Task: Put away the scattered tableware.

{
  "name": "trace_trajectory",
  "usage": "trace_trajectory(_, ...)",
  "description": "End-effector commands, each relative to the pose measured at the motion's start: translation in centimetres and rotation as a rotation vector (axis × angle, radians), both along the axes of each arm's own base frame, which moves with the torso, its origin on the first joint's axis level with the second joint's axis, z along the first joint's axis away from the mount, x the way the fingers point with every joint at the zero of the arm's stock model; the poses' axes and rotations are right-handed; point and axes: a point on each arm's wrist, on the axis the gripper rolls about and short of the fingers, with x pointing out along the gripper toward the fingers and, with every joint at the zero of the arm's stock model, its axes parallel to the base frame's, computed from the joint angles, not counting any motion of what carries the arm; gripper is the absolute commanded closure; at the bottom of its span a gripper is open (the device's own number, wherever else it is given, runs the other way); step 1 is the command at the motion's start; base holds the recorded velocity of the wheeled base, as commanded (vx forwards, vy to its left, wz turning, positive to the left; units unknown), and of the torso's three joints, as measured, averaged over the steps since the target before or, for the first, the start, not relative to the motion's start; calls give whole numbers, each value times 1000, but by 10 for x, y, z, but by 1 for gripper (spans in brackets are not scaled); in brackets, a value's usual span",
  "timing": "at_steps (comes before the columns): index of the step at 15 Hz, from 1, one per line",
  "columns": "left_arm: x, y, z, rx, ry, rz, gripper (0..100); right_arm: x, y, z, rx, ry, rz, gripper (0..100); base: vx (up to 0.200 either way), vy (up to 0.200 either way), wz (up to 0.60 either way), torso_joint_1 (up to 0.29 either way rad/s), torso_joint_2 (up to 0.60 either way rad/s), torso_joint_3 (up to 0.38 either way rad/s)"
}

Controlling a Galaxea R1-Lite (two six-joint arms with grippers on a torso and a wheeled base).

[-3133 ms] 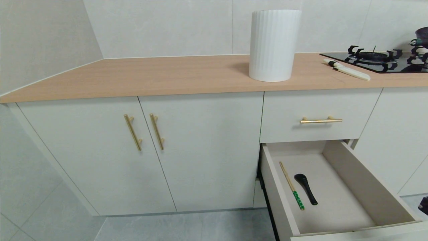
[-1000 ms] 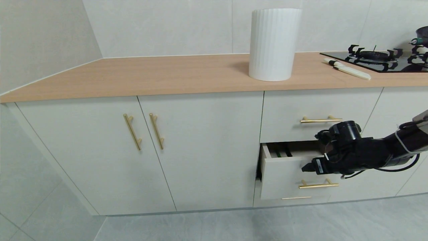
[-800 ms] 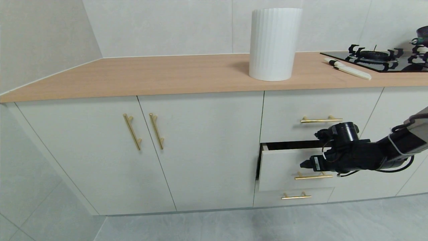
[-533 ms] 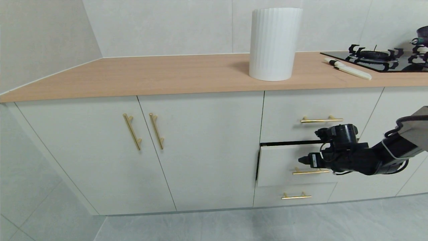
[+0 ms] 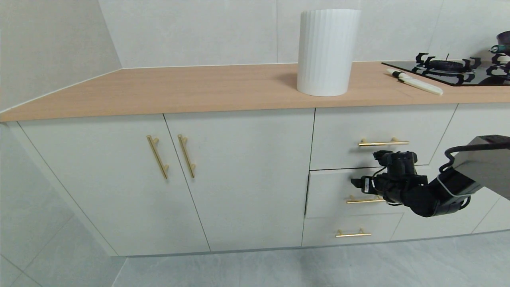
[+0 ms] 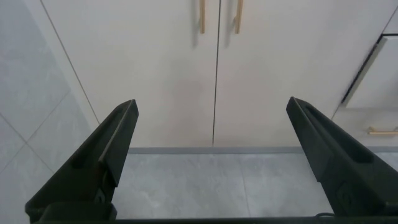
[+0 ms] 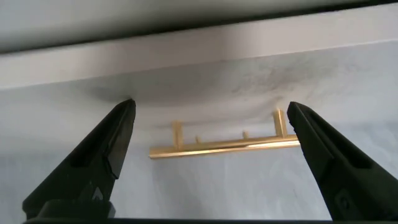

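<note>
Contents of the middle drawer (image 5: 338, 187) are hidden behind its nearly shut front, the right hand (image 5: 358, 184) spread open just by its handle (image 5: 364, 200), the left hand (image 6: 211, 112) likewise released facing cabinet doors (image 6: 155, 74), a knife (image 5: 416, 83) lying on the tabletop (image 5: 199, 89).

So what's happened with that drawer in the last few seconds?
The drawer, wide open earlier with chopsticks and a black spoon inside, has been pushed in by the right gripper, which came in from the right. The drawer now looks shut or nearly so. The white container, the knife and the cupboard doors stayed put.
</note>
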Motion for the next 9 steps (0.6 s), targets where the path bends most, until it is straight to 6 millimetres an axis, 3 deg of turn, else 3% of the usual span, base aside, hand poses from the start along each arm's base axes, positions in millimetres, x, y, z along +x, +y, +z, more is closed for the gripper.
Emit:
trace_trajectory(1, 0, 0, 0, -1, 0, -1, 0, 6, 2, -9, -7, 2, -27, 0, 0, 0, 0, 0, 0, 0)
trace_trajectory(7, 0, 0, 0, -1, -1, -1, 0, 6, 3, 3, 25, -44, -65, 0, 0, 0, 0, 0, 0, 0)
trace_trajectory(9, 0, 0, 0, -1, 0, -1, 0, -27, 3, 29, 26, -47, -53, 0, 0, 0, 0, 0, 0, 0)
